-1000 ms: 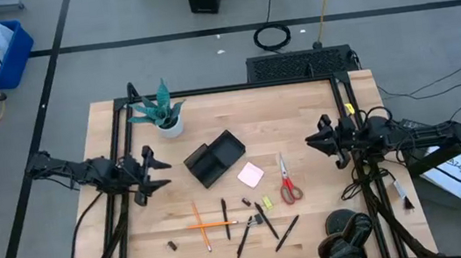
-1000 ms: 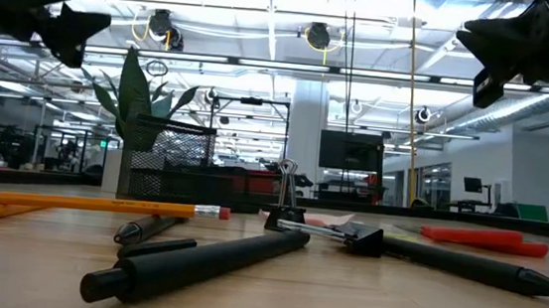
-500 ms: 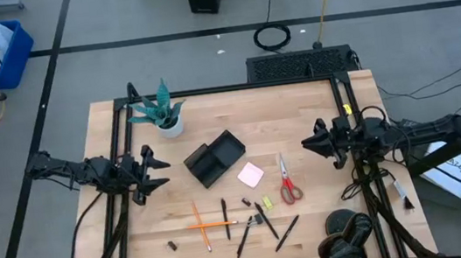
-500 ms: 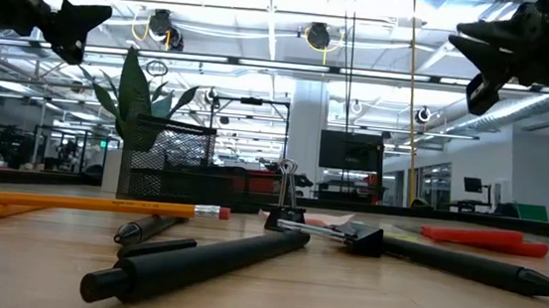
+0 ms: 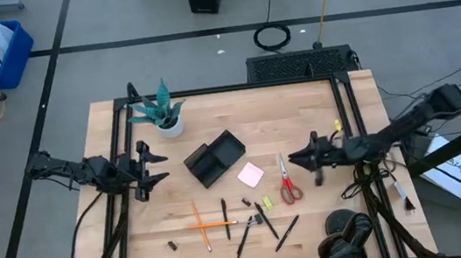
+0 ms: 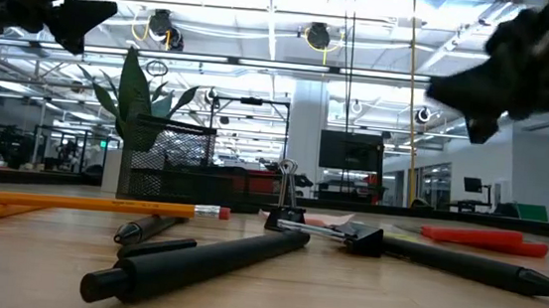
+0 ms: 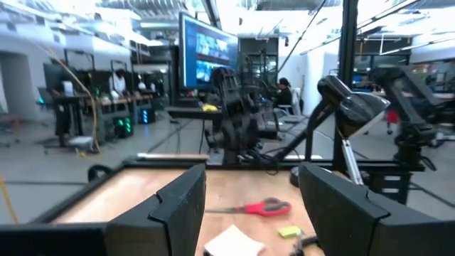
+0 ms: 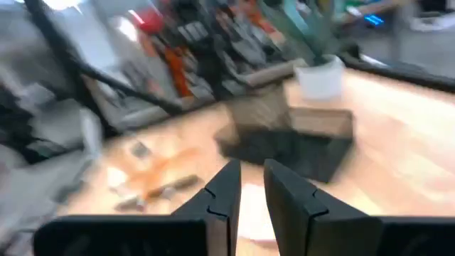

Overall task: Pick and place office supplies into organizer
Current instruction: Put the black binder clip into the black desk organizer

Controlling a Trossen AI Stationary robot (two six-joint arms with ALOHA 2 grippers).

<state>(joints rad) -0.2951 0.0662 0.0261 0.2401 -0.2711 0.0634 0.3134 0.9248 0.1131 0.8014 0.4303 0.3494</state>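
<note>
The black organizer [image 5: 215, 157] stands near the table's middle; in the right wrist view the organizer [image 8: 291, 139] lies ahead of the fingers. The pink sticky pad [image 5: 250, 175], red-handled scissors [image 5: 287, 181], black pens [image 5: 225, 218], orange pencils [image 5: 200, 225] and a yellow-green bit [image 5: 267, 202] lie flat toward the near edge. My right gripper [image 5: 297, 158] hovers just right of the scissors with its fingers nearly shut [image 8: 250, 171]. My left gripper [image 5: 158, 167] hangs open [image 7: 252, 178] left of the organizer.
A potted green plant [image 5: 162, 113] stands at the far left corner, behind the organizer. A binder clip [image 5: 259, 219] and a small black bit [image 5: 173, 245] lie among the pens. Bare wood shows on the table's far right part [image 5: 298, 107].
My right gripper has reached from the table's right edge toward its left, ending beside the scissors; its wrist view is blurred by the motion. No supply on the table has moved.
</note>
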